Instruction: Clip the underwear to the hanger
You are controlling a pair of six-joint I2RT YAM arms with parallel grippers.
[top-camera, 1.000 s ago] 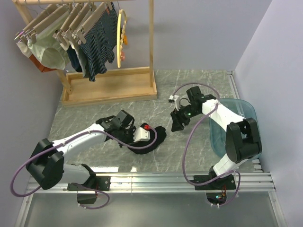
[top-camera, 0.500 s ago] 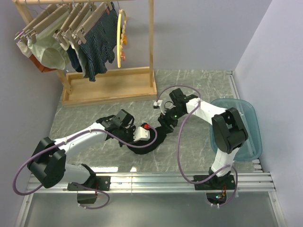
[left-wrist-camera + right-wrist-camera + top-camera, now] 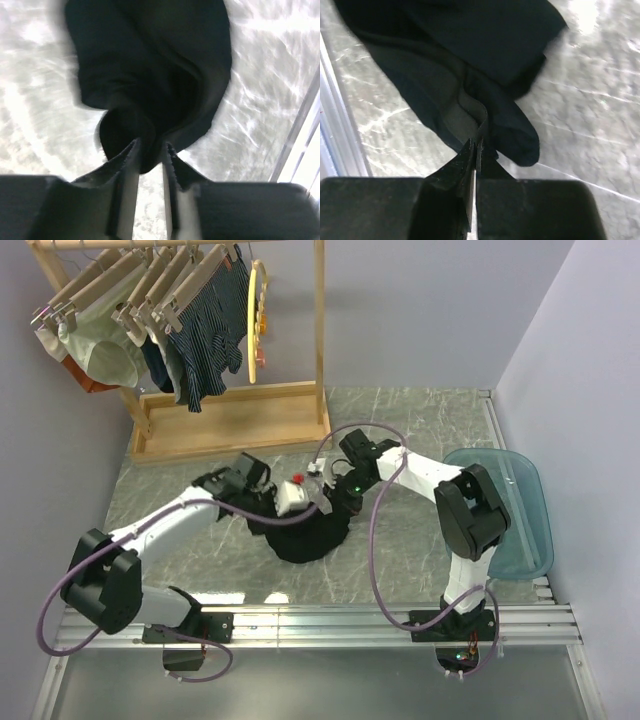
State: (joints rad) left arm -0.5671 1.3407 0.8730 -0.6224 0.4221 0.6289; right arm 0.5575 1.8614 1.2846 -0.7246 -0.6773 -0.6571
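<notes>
The black underwear [image 3: 305,535] lies bunched on the marble table between both arms. My right gripper [image 3: 332,502] comes from the right and is shut on a folded edge of the underwear [image 3: 470,45]; its tips [image 3: 476,142] pinch the band. My left gripper [image 3: 305,508] comes from the left with its jaws a little apart. A fold of the underwear [image 3: 150,60] still sits between its tips [image 3: 150,147]. The yellow hanger [image 3: 258,325] hangs on the wooden rack at the back left, far from both grippers.
The wooden rack [image 3: 235,425] stands at the back left with beige clip hangers carrying striped shorts [image 3: 205,330] and pale green underwear [image 3: 100,350]. A blue bin [image 3: 515,510] sits at the right edge. An aluminium rail [image 3: 320,620] runs along the near edge.
My right gripper swung left from just right of the underwear and shut on it. My left gripper moved back and up with the fabric, and its jaws have parted.
</notes>
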